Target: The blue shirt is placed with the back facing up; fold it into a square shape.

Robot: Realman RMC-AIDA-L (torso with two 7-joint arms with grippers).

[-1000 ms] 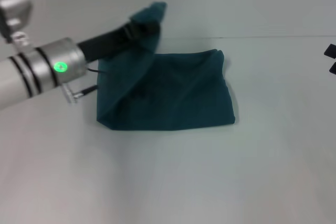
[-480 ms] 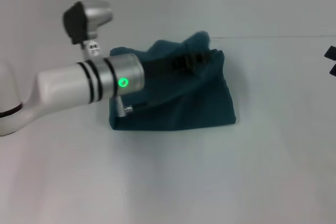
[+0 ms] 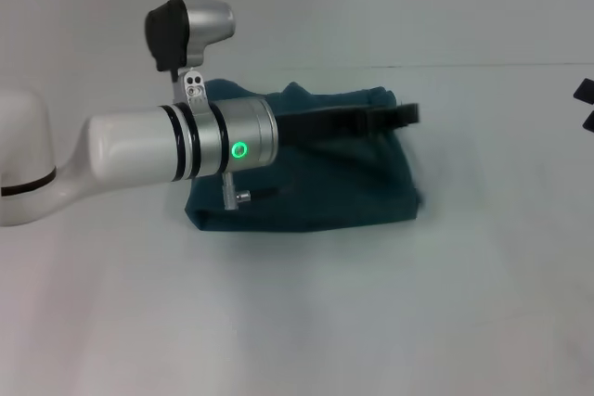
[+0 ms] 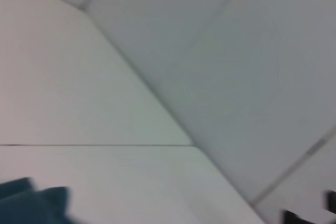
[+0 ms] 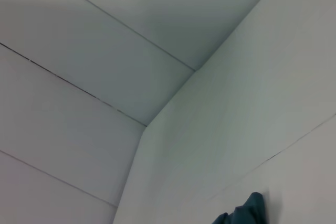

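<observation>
The blue shirt [image 3: 316, 192] lies on the white table as a folded, roughly square dark teal bundle at the middle of the head view. My left arm reaches across it from the left, and my left gripper [image 3: 406, 116] is high over the shirt's far right edge. Whether it holds cloth is not visible. A corner of the shirt shows in the left wrist view [image 4: 31, 203] and in the right wrist view [image 5: 242, 212]. My right gripper [image 3: 586, 106] is parked at the right edge of the head view, its two black tips apart and empty.
The white table [image 3: 306, 322] stretches all round the shirt. White wall panels stand behind it. The left arm's silver wrist with a green light [image 3: 239, 149] hangs over the shirt's left half.
My left arm has swung from the far left across to the right, carrying the shirt's lifted left part over the rest. The bundle is now narrower and flatter. The right arm has not moved.
</observation>
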